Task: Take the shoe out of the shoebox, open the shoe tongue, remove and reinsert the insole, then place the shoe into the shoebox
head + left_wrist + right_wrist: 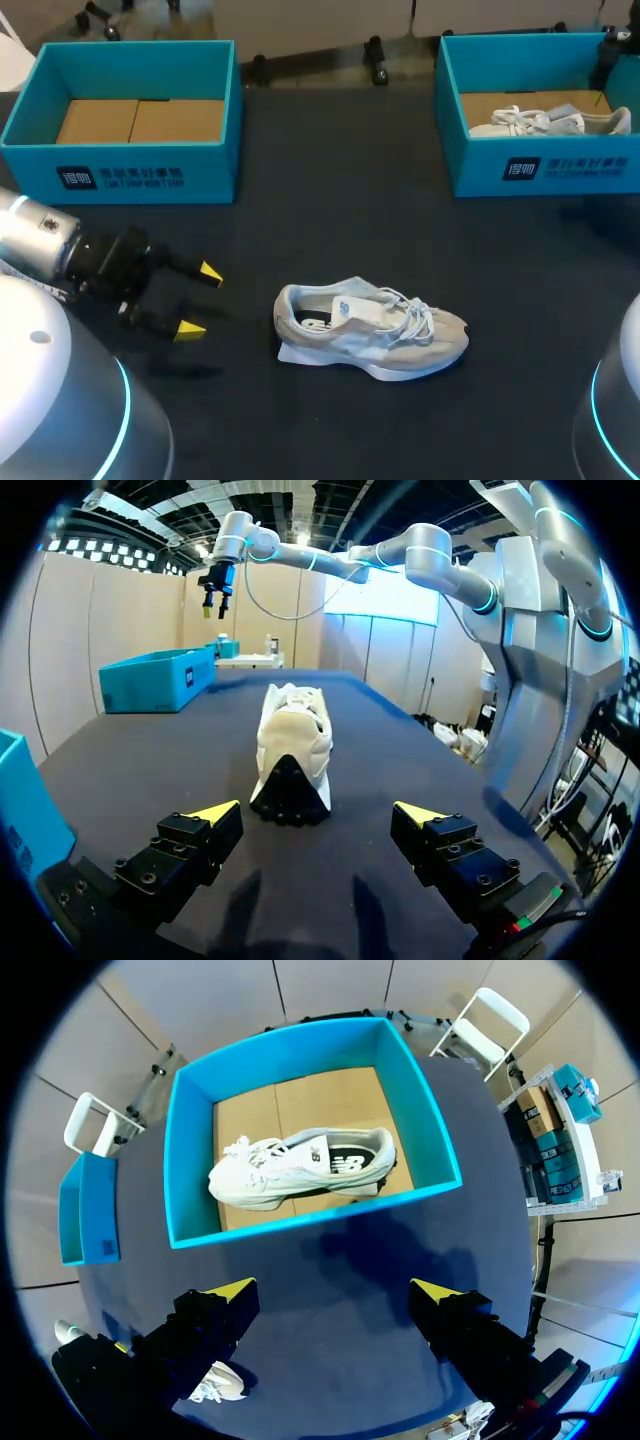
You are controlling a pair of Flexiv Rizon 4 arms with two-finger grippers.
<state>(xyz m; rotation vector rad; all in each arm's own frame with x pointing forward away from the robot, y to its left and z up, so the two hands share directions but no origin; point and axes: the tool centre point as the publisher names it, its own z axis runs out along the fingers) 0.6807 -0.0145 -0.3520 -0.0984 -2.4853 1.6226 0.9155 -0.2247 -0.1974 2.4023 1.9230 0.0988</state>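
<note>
Beige sneaker sits on the table, lower centre. Left gripper at lower left, wide open, empty, apart from the heel. Right gripper wide open, empty, above the upper-right teal shoebox, which holds a white sneaker.

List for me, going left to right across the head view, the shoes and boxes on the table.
empty blue shoebox → beige sneaker on the open table → second blue shoebox, holding a white sneaker
</note>
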